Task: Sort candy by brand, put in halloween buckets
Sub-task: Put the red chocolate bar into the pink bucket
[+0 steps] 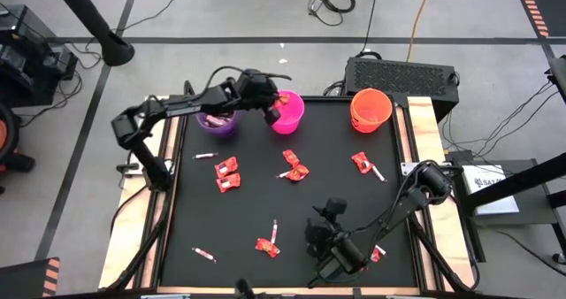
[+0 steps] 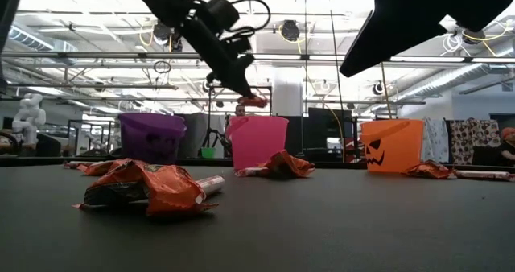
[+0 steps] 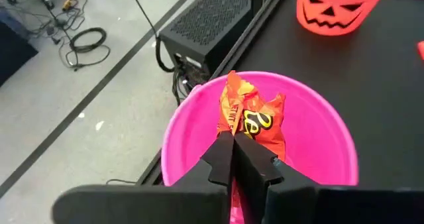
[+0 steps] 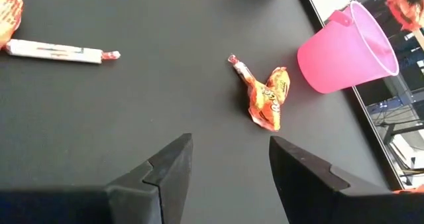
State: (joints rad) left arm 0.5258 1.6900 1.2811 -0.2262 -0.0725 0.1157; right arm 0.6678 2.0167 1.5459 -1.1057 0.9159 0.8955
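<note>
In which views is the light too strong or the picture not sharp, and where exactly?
Low view: the ceiling lights glare white, so both arms read as dark shapes; the nearest orange wrapper looks soft. Left wrist view: the pink bucket and the held orange candy are evenly lit and sharp. Right wrist view: the fingers at the edge look soft; the black mat shows no glare.

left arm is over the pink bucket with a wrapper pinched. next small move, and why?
Probably open the left gripper and let go. Its fingers are pinched on an orange wrapped candy that hangs directly over the mouth of the pink bucket, so it should fall inside. The right gripper waits open above the table.
</note>
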